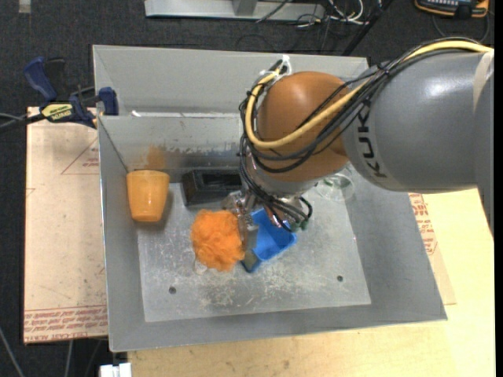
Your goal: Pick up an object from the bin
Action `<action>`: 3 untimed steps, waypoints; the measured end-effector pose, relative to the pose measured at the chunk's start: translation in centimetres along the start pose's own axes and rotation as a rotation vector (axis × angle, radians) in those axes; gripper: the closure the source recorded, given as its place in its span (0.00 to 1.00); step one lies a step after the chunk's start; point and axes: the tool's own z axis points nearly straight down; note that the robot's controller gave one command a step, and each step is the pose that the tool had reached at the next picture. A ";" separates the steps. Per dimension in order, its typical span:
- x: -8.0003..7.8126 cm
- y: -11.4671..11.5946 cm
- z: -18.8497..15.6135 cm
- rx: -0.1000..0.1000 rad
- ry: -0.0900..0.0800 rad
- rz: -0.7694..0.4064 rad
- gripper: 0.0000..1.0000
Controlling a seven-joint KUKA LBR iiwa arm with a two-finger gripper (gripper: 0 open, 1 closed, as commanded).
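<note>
Along the near side of the bin (236, 305) the grey floor lies bare apart from pale specks. Toward the middle sit two things, touching or nearly so: an orange fuzzy lump (216, 240) on the left and a blue plastic piece (271, 243) just to its right. The end effector (250, 230) is down low at the seam between them. The wrist hides its tip, so I cannot tell whether it is wide, narrow or closed on anything.

Judging by that, nothing is lifted yet. The descent looks done, while the grasp and the raise remain.

The blue piece seems to lie flat with its long axis on a diagonal, near-left to far-right, though its far end is covered. The lump has no clear axis.

Further back an orange cup (148, 195) stands at the left, wider end toward the far wall it seems, and a black tray (211, 185) lies against the far wall.
</note>
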 end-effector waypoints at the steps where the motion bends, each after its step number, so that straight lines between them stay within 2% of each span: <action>1: 0.8 0.7 -1.5 -0.004 0.031 -0.046 1.00; 2: 1.0 1.7 -4.4 -0.001 0.006 -0.055 1.00; 3: 1.1 3.0 -5.6 -0.005 0.032 -0.059 1.00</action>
